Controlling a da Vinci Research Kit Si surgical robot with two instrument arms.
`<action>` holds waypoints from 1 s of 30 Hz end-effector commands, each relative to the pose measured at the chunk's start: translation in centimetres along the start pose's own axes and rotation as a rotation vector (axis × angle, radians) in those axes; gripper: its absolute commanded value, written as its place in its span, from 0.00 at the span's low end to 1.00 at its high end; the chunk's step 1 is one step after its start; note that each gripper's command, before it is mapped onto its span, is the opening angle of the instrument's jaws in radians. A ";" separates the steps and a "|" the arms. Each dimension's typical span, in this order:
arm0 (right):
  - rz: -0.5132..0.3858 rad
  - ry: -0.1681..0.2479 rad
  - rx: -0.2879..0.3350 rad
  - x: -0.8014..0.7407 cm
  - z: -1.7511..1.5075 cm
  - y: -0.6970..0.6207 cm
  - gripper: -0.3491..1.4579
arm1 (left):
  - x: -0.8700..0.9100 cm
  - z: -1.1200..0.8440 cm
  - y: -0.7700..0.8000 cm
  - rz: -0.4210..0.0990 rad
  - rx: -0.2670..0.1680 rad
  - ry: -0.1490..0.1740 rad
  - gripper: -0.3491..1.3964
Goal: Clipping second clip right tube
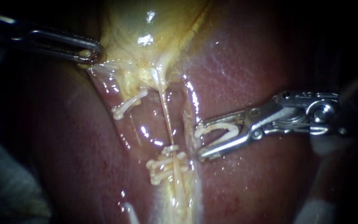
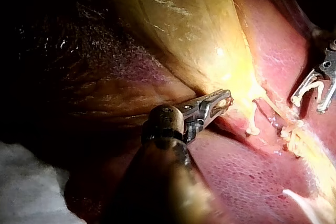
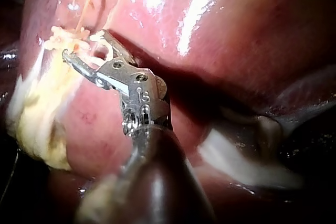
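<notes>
Jaws of left instrument (image 1: 89,53) grip gallbladder (image 1: 154,29); right instrument (image 1: 200,141) jaws hold a clip (image 1: 222,125).

Clips (image 1: 168,164) on tube (image 1: 167,116) below gallbladder (image 1: 154,33)

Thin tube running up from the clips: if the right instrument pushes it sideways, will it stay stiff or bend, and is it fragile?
Probably floppy: the thin tube is a slender strand, straight only because it is stretched. Likely slippery: the liver beside it glistens wet. Possibly fragile, being so thin.
</notes>
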 end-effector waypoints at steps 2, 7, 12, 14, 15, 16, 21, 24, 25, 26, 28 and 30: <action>0.021 0.007 -0.004 -0.01 0.05 0.07 0.45 | 0.00 0.01 0.00 0.000 0.000 0.000 0.00; 0.085 0.044 0.005 -0.02 0.20 0.20 0.45 | 0.00 0.00 0.01 -0.001 0.001 0.000 0.00; 0.115 0.060 0.007 -0.04 0.39 0.23 0.45 | 0.00 0.01 0.02 -0.001 0.001 0.001 0.00; 0.129 0.077 0.015 -0.05 0.48 0.24 0.46 | 0.00 0.01 0.02 -0.001 0.001 0.001 0.00; 0.134 0.083 0.017 -0.05 0.52 0.23 0.46 | 0.00 0.01 0.02 -0.001 0.001 0.001 0.00; 0.138 0.091 0.021 -0.04 0.57 0.23 0.46 | 0.00 0.01 0.02 -0.001 0.001 0.001 0.00; 0.169 0.135 0.050 0.00 0.73 0.16 0.47 | 0.00 0.01 0.02 -0.001 0.001 0.001 0.00; 0.178 0.164 0.074 0.03 0.78 0.10 0.47 | 0.00 0.02 0.02 -0.001 0.002 0.001 0.00; 0.183 0.171 0.080 0.04 0.79 0.08 0.47 | 0.00 0.02 0.02 -0.001 0.002 0.001 0.00; 0.188 0.181 0.087 0.05 0.81 0.05 0.47 | 0.00 0.02 0.02 -0.001 0.002 0.001 0.00; 0.198 0.191 0.106 0.05 0.82 0.00 0.47 | 0.01 0.02 0.02 -0.001 0.002 0.001 0.00; 0.208 0.199 0.131 0.07 0.82 -0.04 0.47 | 0.01 0.02 0.02 -0.001 0.002 0.001 0.00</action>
